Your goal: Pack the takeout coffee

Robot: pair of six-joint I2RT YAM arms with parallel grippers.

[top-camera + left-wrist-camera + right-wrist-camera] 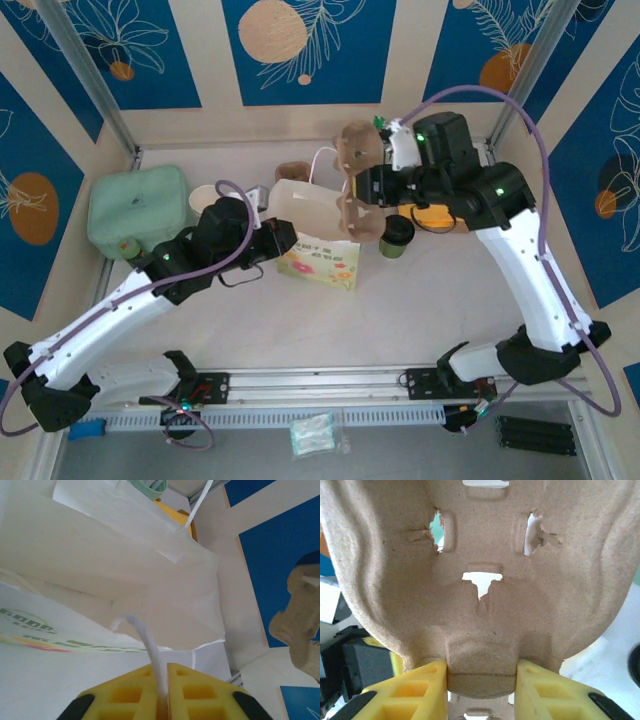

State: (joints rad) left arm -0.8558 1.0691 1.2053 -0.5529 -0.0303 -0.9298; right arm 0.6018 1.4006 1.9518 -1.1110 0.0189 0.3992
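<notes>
Near the middle of the surface (430, 310), the left tool (162, 700) pinches the paper bag's (320, 262) white handle (145, 635), probably to keep its mouth open, while the right tool (480, 680) clamps a pulp cup carrier (480, 625) above it; the takeout coffee (397, 237) stands just beside the bag, on its right-edge side.

The paper bag (318, 262) is white with a flowered front — green, yellow, pink — and a white handle (149, 645). The pulp carrier (480, 605) is tan, the takeout coffee (395, 241) green and black-lidded, the box (137, 210) mint.

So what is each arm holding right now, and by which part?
Left gripper: paper bag, jaws pinching its white cord handle. Right gripper: pulp cup carrier, jaws clamping the narrow middle bridge.
</notes>
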